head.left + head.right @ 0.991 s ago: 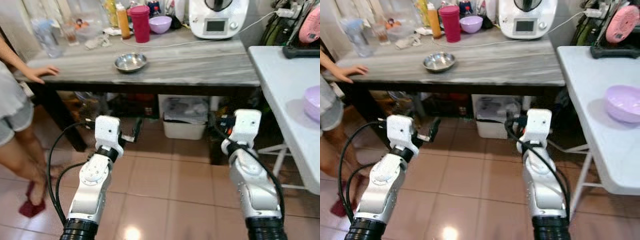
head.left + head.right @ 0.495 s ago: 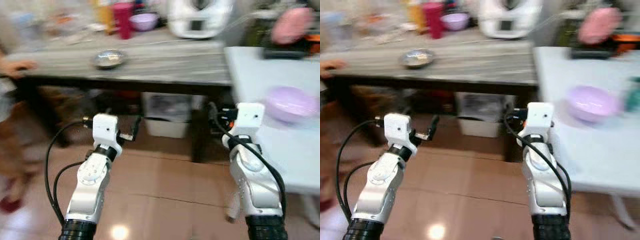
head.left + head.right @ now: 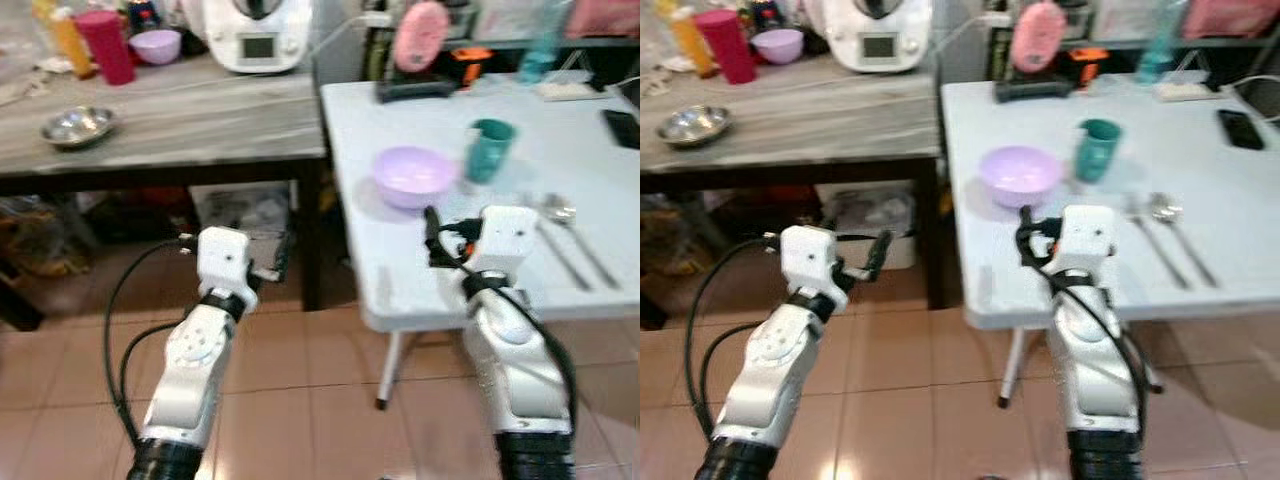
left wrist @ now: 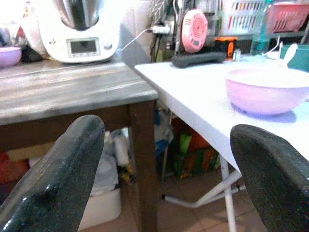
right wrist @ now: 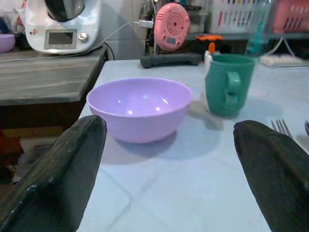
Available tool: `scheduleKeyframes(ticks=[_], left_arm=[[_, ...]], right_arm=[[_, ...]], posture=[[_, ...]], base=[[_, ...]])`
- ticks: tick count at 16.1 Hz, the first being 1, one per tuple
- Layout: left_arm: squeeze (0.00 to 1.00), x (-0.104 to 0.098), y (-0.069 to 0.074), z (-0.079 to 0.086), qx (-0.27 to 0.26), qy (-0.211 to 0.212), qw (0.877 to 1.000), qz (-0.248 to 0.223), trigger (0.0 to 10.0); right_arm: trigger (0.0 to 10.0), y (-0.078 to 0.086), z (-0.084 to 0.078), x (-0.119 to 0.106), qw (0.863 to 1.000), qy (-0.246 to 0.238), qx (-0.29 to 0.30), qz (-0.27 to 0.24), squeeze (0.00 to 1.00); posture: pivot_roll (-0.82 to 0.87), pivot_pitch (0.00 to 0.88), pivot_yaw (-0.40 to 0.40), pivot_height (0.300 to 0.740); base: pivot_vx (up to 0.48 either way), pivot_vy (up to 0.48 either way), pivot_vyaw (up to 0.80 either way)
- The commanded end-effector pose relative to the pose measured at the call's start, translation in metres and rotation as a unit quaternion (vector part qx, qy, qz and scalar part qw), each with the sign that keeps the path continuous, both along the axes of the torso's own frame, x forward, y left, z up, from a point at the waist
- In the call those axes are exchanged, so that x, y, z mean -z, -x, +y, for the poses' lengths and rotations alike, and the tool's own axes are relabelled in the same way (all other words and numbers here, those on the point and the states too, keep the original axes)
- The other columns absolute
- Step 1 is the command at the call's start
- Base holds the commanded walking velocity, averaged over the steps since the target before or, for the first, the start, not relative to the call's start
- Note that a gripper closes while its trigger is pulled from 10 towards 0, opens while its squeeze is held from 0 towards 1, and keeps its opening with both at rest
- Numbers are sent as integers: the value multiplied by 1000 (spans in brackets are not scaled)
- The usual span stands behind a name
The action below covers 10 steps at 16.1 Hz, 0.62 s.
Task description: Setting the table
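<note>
The white table carries the place setting: a purple bowl near its front-left area, a green cup just beside the bowl on the right, and a fork and spoon lying side by side further right. This grouping suggests a setting partly laid out, with the bowl and cup kept within reach of the front edge. A dark phone lies near the far right edge.

The right gripper is raised to table height and points at the bowl and cup. Its fingers are spread wide and hold nothing. The wrist sits just over the front edge of the table.

The left gripper is held forward at a lower level, beside the table's left edge, facing the gap between the white table and the grey table. Its fingers are also wide apart and empty.

The grey table carries a steel bowl, a red tumbler and a white kitchen machine. Judged from this pose, the right arm is positioned for a reach toward the bowl or cup.
</note>
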<state>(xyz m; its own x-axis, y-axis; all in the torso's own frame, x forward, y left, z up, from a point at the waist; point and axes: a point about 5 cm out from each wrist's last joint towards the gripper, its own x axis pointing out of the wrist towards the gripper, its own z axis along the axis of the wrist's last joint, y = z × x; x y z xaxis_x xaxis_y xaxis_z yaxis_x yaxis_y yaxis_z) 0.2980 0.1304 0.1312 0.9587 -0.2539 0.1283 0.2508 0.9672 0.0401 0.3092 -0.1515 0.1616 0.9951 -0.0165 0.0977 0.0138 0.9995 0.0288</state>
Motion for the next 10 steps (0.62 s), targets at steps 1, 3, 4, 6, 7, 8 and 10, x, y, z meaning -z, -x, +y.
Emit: scheduleKeyframes(ticks=[1,3,4,6,7,8,10], left_arm=[[0,0,0,3,-5,2,1000,1,10000],[0,0,0,1,-1,1,1000,3,10000],[0,0,0,1,-1,2,1000,3,10000],[0,-1,-1,2,-4,0,1000,3,10000],[0,-1,-1,3,-6,-1,1000,2,10000],[0,-2,-1,5,-10,-6,1000,-1,10000],[0,-3,-2,10,-19,-8,1000,-8,10000]], right_arm=[[10000,0,3,-7,1000,2,-5,-13,0],[10000,1,7,-7,1000,6,-13,-15,0],[10000,1,7,-7,1000,9,-14,-17,0],[10000,2,8,-8,1000,7,-14,-21,0],[10000,2,8,-9,1000,9,-16,-23,0],[10000,2,9,-9,1000,10,-17,-23,0],[10000,2,7,-6,1000,9,-17,-18,0]], posture=[[-137,88,61,740],[-137,86,64,740],[-137,86,64,740],[-137,86,64,740],[-137,86,64,740],[-130,98,65,740],[-128,99,67,740]], base=[[0,-394,0],[0,-392,0],[0,-394,0],[0,-394,0],[0,-364,0],[0,-315,0],[0,0,0]])
